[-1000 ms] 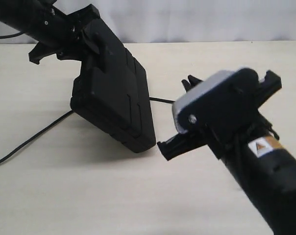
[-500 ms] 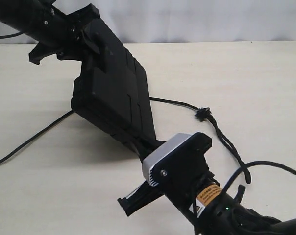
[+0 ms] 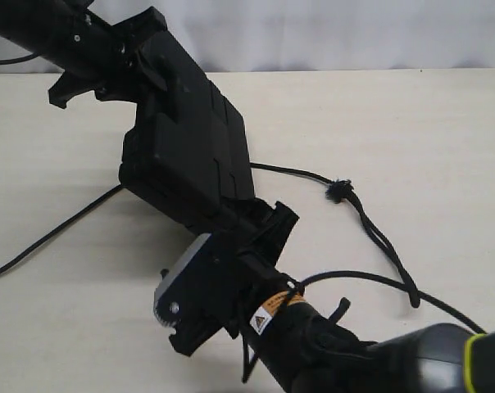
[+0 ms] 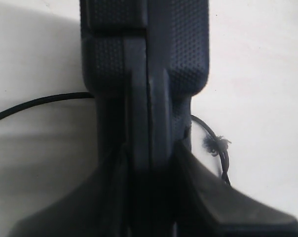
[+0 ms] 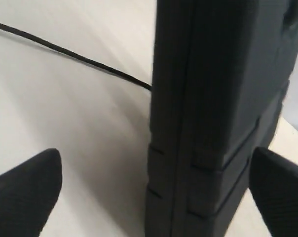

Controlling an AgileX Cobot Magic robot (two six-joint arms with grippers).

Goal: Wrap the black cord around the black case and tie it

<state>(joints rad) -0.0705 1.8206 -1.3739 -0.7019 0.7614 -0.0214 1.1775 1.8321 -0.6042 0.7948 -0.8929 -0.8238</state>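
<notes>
The black case [image 3: 190,155] stands tilted, its lower edge on the table, with my left gripper [image 3: 137,70] shut on its upper end. In the left wrist view the case's edge [image 4: 149,74] fills the space between the left gripper's [image 4: 149,163] jaws. My right gripper [image 3: 260,221] is open at the case's lower near corner. The right wrist view shows its fingertips [image 5: 25,192] spread wide on either side of the case [image 5: 208,123], not touching it. The black cord [image 3: 370,229] lies loose on the table, passing under the case, its fuzzy knot [image 3: 338,191] to the right.
The cord's long tail [image 3: 51,233] runs off towards the left table edge. A thin robot cable [image 3: 379,280] arcs over the right arm beside the cord's doubled loop end [image 3: 411,296]. The pale tabletop [image 3: 428,131] meets a grey wall at the back.
My right arm has swung down and leftward from beside the case, bringing its open jaws to the case's lower corner. The knot it hid has come into sight. Case and left gripper stayed put.
</notes>
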